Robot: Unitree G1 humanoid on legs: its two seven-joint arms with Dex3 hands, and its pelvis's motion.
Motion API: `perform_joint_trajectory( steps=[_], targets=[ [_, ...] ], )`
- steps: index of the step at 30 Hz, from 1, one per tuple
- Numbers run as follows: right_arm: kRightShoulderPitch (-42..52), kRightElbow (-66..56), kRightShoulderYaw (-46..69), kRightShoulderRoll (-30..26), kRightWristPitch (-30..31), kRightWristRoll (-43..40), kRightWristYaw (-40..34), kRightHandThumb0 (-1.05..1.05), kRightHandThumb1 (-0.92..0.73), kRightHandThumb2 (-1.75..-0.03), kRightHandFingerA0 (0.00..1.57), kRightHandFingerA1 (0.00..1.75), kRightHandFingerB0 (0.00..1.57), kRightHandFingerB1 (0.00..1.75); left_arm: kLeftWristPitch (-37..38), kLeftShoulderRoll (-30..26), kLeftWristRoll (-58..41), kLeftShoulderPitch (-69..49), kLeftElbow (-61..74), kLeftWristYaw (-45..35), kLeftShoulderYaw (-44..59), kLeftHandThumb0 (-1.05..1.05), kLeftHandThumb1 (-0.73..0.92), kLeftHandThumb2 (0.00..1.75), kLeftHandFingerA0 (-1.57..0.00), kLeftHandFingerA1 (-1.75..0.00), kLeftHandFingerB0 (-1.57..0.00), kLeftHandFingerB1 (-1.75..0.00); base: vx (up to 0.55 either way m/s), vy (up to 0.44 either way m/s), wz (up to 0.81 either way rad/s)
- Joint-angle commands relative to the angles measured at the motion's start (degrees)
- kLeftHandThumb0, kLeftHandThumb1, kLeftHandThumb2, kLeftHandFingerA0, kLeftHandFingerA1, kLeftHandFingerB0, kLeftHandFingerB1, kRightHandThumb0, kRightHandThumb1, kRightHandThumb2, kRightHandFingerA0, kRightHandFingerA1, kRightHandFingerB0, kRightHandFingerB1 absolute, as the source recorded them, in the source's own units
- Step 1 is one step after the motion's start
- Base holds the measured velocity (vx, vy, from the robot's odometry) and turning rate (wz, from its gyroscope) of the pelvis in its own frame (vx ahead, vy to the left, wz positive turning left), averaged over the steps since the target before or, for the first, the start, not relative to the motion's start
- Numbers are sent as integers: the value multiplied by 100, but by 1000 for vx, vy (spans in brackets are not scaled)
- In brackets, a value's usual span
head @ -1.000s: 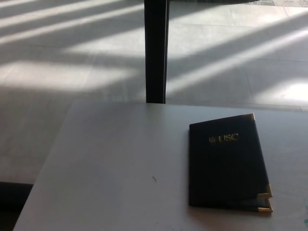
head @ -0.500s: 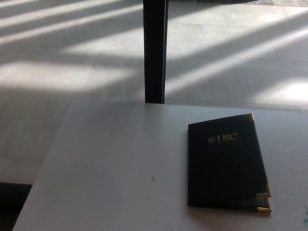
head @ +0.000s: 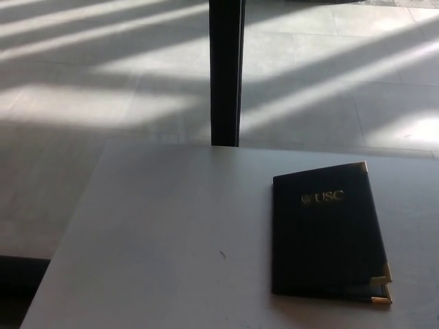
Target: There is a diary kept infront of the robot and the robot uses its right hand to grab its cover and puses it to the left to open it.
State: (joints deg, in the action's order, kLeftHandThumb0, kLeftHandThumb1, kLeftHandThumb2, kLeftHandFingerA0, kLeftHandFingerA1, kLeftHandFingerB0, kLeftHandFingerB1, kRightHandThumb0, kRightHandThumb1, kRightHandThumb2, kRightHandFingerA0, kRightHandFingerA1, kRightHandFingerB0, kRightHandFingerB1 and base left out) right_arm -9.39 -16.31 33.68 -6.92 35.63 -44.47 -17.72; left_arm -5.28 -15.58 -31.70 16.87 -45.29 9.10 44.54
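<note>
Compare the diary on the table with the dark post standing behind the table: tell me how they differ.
The diary lies flat on the table; the post stands upright on the floor beyond its far edge. The diary carries gold lettering and gold corner caps; the post is plain. The diary is broad and sits to the right; the post is narrow and near the middle. Both are very dark.

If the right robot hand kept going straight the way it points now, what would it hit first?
Cannot say: neither robot hand is in view, so no heading shows. The closed diary lies untouched on the table.
</note>
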Motion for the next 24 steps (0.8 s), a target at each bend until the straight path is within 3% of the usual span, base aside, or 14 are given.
perform_joint_trajectory(
  steps=[1, 4, 5, 6, 9, 10, 14, 15, 16, 18, 19, 20, 21, 24],
  targets=[
    [61, -14, -309, 129, 215, -46, -2, -57, -85, -100, 29, 60, 19, 47, 10, -32, -16, -116, -62, -11, -31, -101, 92, 97, -46, -126, -41, -124, 0, 0, 0],
    [11, 219, -460, 197, 121, 76, -2, -57, -85, -100, 27, 60, 20, 48, -45, -53, -38, -142, -112, 42, -23, -98, 92, 97, -44, -121, -39, -118, 0, 0, 0],
    [3, 243, -485, 210, 115, 106, -30, -54, -92, -79, 31, 57, 22, 41, -35, -64, -24, -144, -123, 60, -27, -97, 92, 97, -46, -121, -40, -116, 0, 0, 0],
    [-17, 321, -535, 252, 89, 168, -76, -57, -92, -75, 32, 57, 24, 42, -15, -83, -4, -142, -149, 90, -30, -104, 92, 106, -48, -118, -46, -113, 0, 0, 0],
    [-42, 459, -619, 348, 28, 231, -108, -59, -92, -76, 33, 58, 24, 43, 11, -96, -65, -167, -181, -50, 0, -97, 92, 98, -40, -124, -35, -119, 0, 0, 0],
    [-52, 488, -634, 422, 54, 189, -144, -57, -92, -76, 31, 56, 23, 42, -2, -86, -59, -162, -171, 32, 8, -93, 92, 141, -57, -112, -42, -96, 0, 0, 0],
    [-50, 607, -690, 516, 20, 210, -60, -56, -92, -80, 29, 54, 23, 40, -8, -82, -42, -159, -161, 86, 0, -87, 88, 140, -59, -113, -44, -96, 0, 0, 0],
    [-45, 671, -754, 606, 2, 227, -45, -60, -85, -101, 23, 57, 18, 48, 1, -88, -34, -167, -173, 75, -7, -99, 92, 98, -47, -120, -39, -111, 0, 0, 0],
    [-37, 705, -805, 665, -7, 247, -41, -60, -84, -102, 25, 58, 18, 48, 4, -99, -34, -176, -192, 37, -13, -89, 89, 140, -56, -110, -44, -97, 0, 0, 0],
    [-36, 728, -831, 703, -14, 266, -50, -60, -84, -102, 25, 58, 18, 48, 11, -102, -29, -182, -195, 20, -26, -89, 89, 140, -56, -110, -44, -97, 0, 0, 0],
    [-44, 757, -917, 736, -36, 366, -73, -60, -84, -102, 28, 60, 19, 49, -17, -119, -32, -158, -205, 103, -11, -97, 92, 98, -45, -115, -39, -110, 0, 0, 0],
    [-30, 790, -1019, 774, -55, 472, -80, -60, -92, -79, 32, 58, 19, 41, -1, -125, -34, -167, -222, 78, -9, -97, 92, 99, -41, -122, -36, -118, 0, 0, 0],
    [-10, 824, -1103, 814, -95, 543, -48, -61, -92, -78, 32, 60, 19, 42, 1, -133, -56, -167, -246, 46, 6, -93, 92, 142, -53, -108, -43, -98, 0, 0, 0],
    [27, 849, -1328, 1024, -212, 697, -67, -64, -92, -74, 38, 67, 26, 46, -1, -153, -60, -145, -276, 50, 6, -93, 92, 143, -53, -108, -42, -97, 0, 0, 0]
  ],
)
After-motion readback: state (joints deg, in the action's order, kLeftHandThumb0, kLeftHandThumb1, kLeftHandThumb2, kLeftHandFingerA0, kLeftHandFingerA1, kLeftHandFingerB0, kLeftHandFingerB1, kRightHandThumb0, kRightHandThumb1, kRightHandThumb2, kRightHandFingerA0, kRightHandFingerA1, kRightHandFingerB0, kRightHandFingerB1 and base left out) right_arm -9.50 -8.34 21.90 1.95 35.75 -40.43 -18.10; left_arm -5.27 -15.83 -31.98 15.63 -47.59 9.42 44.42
